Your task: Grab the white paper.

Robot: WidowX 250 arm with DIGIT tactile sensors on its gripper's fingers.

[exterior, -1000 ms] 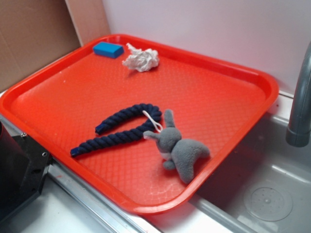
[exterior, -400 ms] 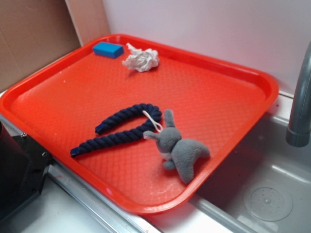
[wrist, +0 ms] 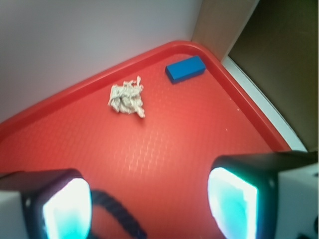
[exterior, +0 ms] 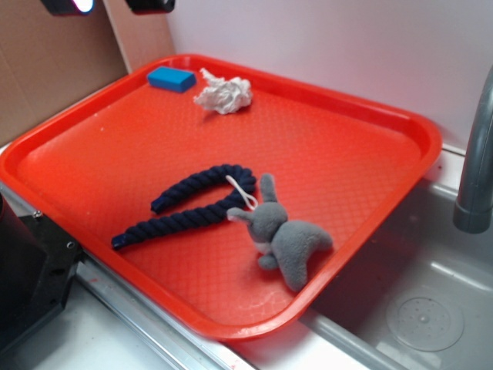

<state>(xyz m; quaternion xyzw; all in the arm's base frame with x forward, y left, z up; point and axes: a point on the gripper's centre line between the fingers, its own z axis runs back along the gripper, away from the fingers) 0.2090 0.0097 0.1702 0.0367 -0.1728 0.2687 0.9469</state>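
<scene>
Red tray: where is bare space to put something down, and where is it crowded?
The red tray is bare across its right half, between the white paper and the grey plush bunny, and also left of the navy rope. It is crowded at the far corner around the blue block, and around rope and bunny.

Red tray [exterior: 370,162] tilted across sink edge. White paper [exterior: 224,95] crumpled at far rim, just beside blue block [exterior: 172,79], not touching. Dark blue rope [exterior: 187,206] bent in a V mid-tray. Grey plush bunny [exterior: 283,237] lying near front-right rim, its white string loop [exterior: 242,191] resting on rope end. Gripper [exterior: 108,6] only just visible at top-left edge, fingertips [exterior: 150,6] spread apart, above tray's far corner. Grey faucet [exterior: 477,154] at right; sink drain [exterior: 425,322] below.
</scene>
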